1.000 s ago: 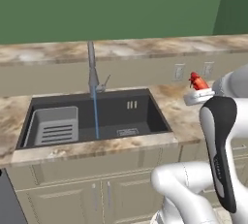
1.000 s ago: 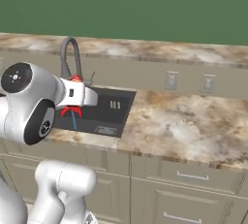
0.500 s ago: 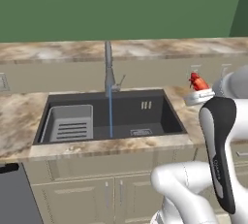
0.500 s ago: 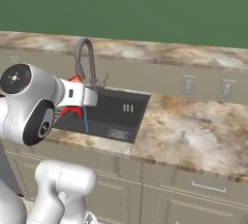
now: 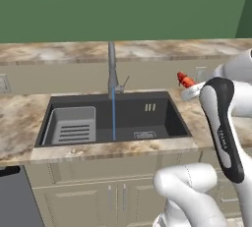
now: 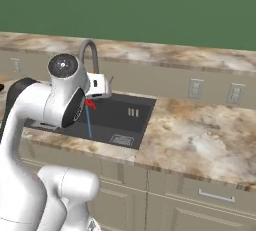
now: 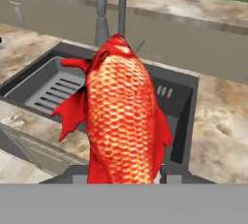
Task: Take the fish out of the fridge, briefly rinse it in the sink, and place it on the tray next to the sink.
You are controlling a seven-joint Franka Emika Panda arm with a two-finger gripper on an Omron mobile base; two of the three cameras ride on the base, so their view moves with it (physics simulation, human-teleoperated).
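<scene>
Fish (image 7: 123,116), red-orange and scaled, is clamped between the two fingers of the gripper (image 7: 125,174), whose tips close on its lower body at the bottom of the hand view; the body stands up along the line of the gripper, fins spread to either side. In the left base view the fish (image 5: 184,79) shows as a small red shape at the end of the white hand, held in the air above the counter (image 5: 19,118) at the right end of the sink (image 5: 162,118), level with the backsplash. In the right base view only a red sliver (image 6: 90,103) shows under the white hand, against the back of the basin (image 6: 135,125) by the faucet.

The sink is a dark rectangular basin set into a mottled beige stone counter. A grey ribbed rack (image 5: 74,125) sits in its left half. A tall grey faucet (image 5: 112,69) rises behind the basin's middle, and a thin blue stream of water (image 5: 113,115) runs straight down from its spout to the basin floor. The fish is well to the right of that stream and not touching it.

Beige cabinet doors (image 5: 98,196) run below the counter, and two wall outlets (image 6: 195,89) sit in the backsplash to the right of the sink.
</scene>
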